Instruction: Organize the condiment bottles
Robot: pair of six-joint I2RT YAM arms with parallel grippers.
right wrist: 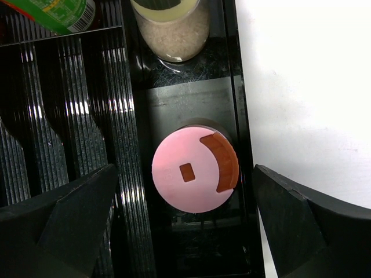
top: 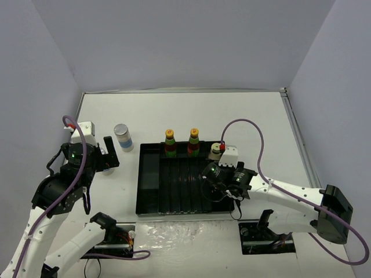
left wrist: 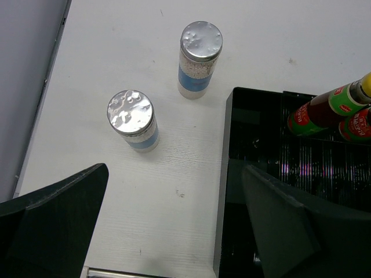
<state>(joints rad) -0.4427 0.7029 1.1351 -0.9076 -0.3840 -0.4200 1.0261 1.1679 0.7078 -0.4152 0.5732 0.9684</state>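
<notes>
Right gripper point(right wrist: 184, 200) is seen with its jaws spread wide, one finger on either side of the pink-capped bottle point(right wrist: 194, 174) and neither touching it; nothing is held. That small round bottle, topped by a flat pink plastic lid with an orange-brown flip tab, stands upright by the right wall of the black divided plastic tray point(right wrist: 240, 87). It is just on the near side of the yellow-green-capped bottle point(right wrist: 171, 29), a clear one filled with pale grains. Two dark green-necked bottles point(top: 170, 143) with orange caps and red-and-green labels are stood at the tray's far edge. Left gripper point(left wrist: 174, 231) is likewise held apart and empty above the white table point(left wrist: 116, 191). Two clear silver-lidded shakers point(left wrist: 132, 120) with blue label bands and whitish contents are found there, upright, left of the tray and apart from each other.

The shakers are judged to be light, stiff and smooth-sided, so some slip is to be allowed for; whether they are glass or plastic cannot be told. A hold across the round body just below the lid is advised, jaws squared to it, since a tall narrow bottle is easily tipped by a glancing finger. The dimpled lids are better left unpressed.
</notes>
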